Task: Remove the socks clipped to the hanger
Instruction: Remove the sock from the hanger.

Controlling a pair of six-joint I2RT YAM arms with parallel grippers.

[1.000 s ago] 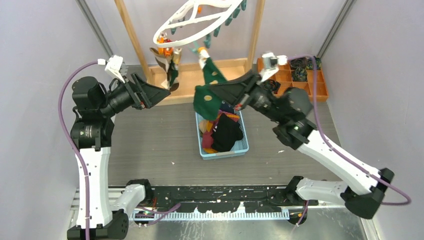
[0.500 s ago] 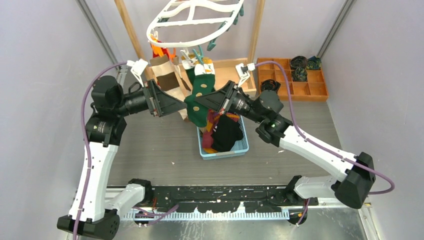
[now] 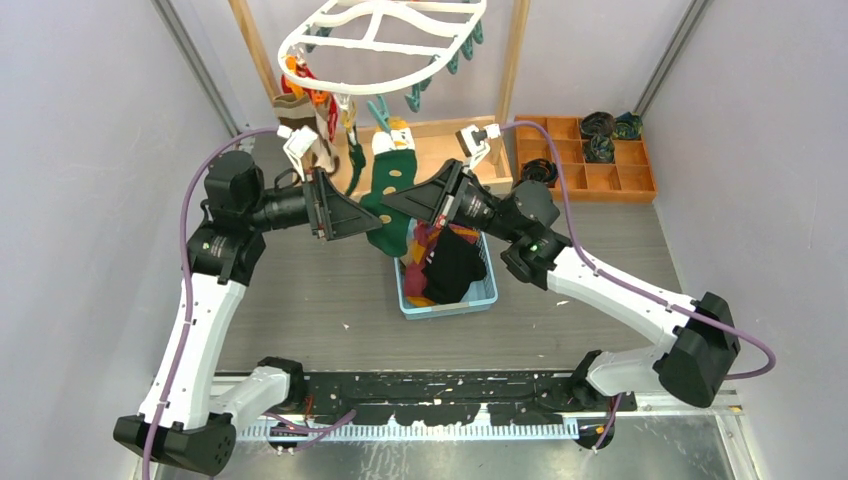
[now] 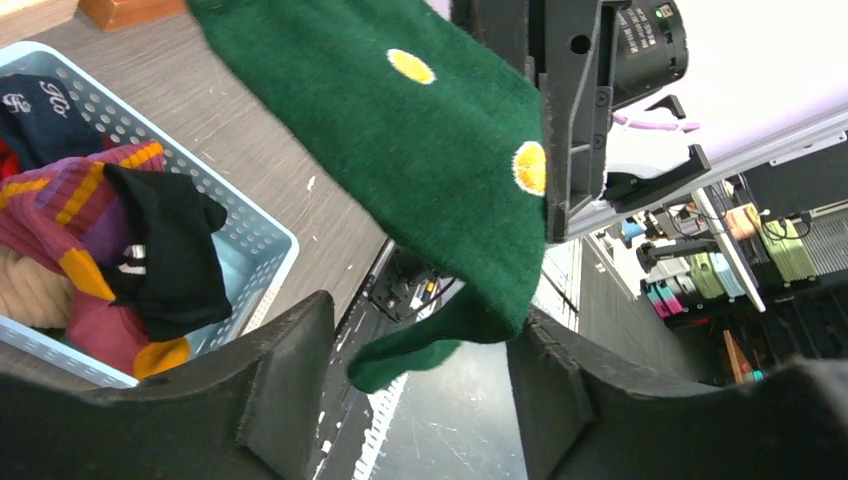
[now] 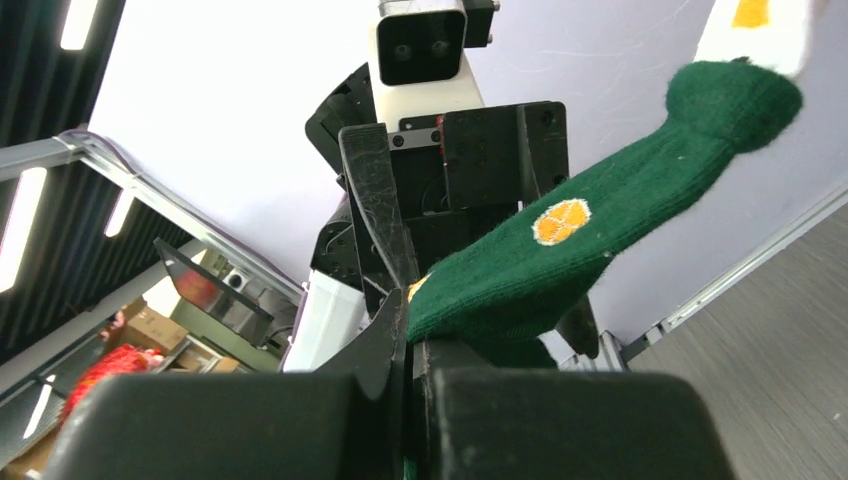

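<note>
**Top external.** The hanger (image 3: 380, 46) hangs tilted at the far edge, above the wooden rack base (image 3: 445, 140). The green sock (image 3: 388, 190) hangs from it with its white cuff up at a clip and its long axis running down toward the near side, the toe end low. Both arms meet at that lower end, over the far rim of the blue basket (image 3: 447, 306) of loose socks. The left gripper (image 3: 372, 225) comes in from the left and the right gripper (image 3: 392, 203) from the right, so the space between them is tight. A beige and brown sock (image 3: 300, 110) hangs just left of the green one. The grey table (image 3: 300, 290) lies bare to the left of the basket, and an orange compartment tray (image 3: 600, 175) sits far right (well apart from the arms).

**Left wrist.** The left gripper's fingers (image 4: 285, 380) stand apart and are not pinching anything. The sock's toe dangles in the gap between them, close to one finger. The basket lies below left.

**Right wrist.** The right gripper is clamped on the green sock. The fabric emerges from the closed fingers (image 5: 385, 345) and rises up and right to the white cuff (a yellow dot faces the camera). The left gripper stands just behind it.
</note>
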